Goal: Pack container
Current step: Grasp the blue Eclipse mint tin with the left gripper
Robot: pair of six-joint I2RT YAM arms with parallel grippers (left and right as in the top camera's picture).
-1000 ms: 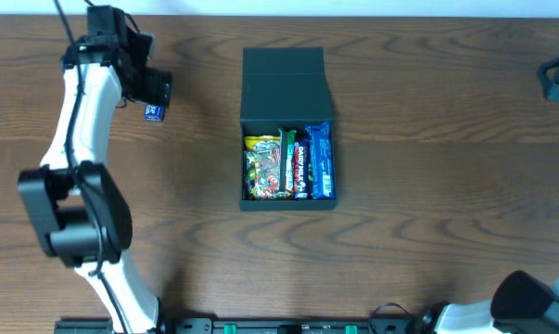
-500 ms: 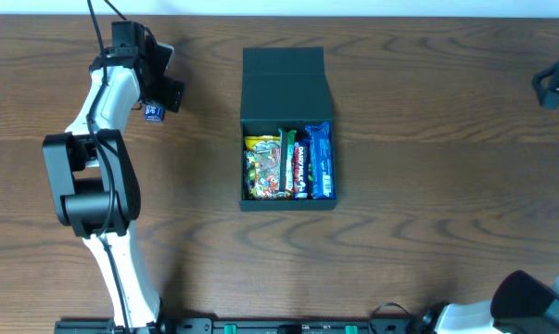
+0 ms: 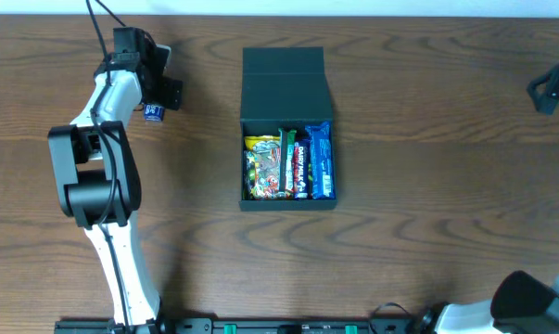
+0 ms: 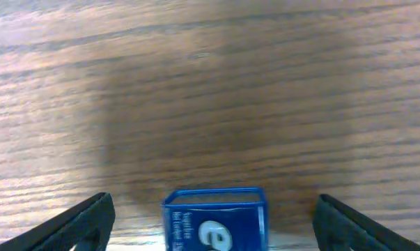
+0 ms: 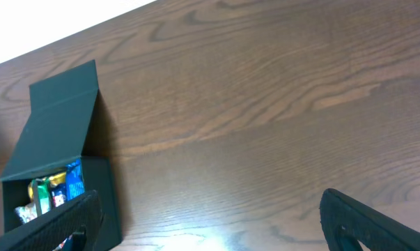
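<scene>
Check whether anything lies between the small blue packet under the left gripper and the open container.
Nothing visible does. Only bare wooden table separates the blue packet from the container, whose lid is folded back. The open left gripper hovers over the packet.

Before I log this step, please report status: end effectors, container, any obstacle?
Left end effector open around blue packet, not gripping. Right end effector open, far right. Container open, sweets inside. Nothing lies between packet and container.
</scene>
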